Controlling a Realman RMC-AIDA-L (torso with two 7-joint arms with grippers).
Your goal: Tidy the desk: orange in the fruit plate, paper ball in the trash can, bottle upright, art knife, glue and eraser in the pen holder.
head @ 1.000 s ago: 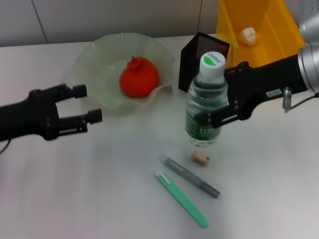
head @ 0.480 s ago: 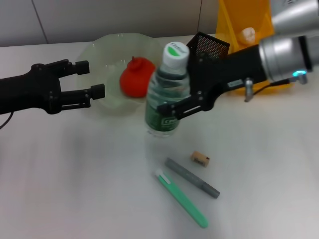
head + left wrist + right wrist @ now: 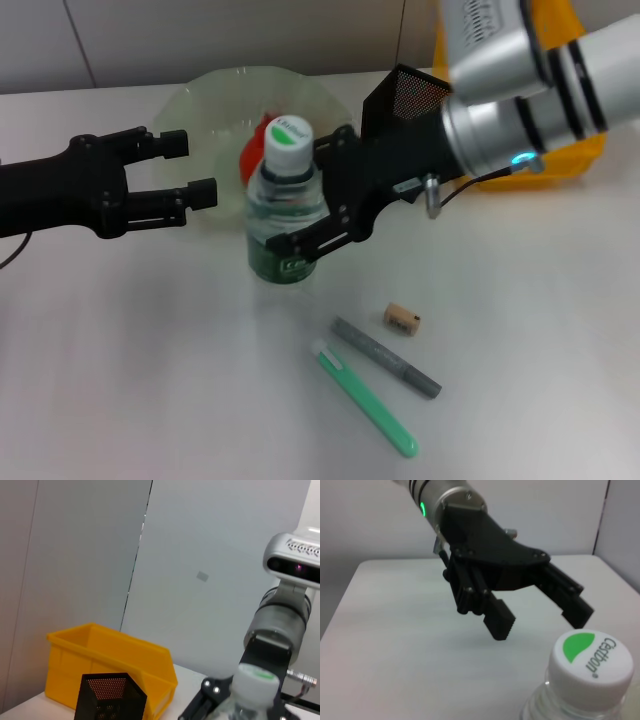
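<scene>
My right gripper [image 3: 303,205] is shut on the bottle [image 3: 277,218], which stands upright in front of the fruit plate [image 3: 215,85]; its white and green cap [image 3: 590,660] shows close up in the right wrist view. The orange [image 3: 252,157] lies in the plate, mostly hidden behind the bottle. My left gripper [image 3: 191,165] is open just left of the bottle, also seen as the left gripper [image 3: 540,616]. The eraser [image 3: 401,319], a grey glue stick [image 3: 385,357] and the green art knife [image 3: 368,402] lie on the desk [image 3: 140,380]. The paper ball is hidden.
The black mesh pen holder [image 3: 408,97] stands behind my right arm, with the yellow trash can [image 3: 592,148] beyond it at the back right. In the left wrist view the trash can [image 3: 115,662] and pen holder [image 3: 107,697] stand side by side.
My right gripper has carried the bottle leftward, from beside the pen holder to in front of the fruit plate. The left gripper has edged right toward it. The right arm now hides the paper ball.
</scene>
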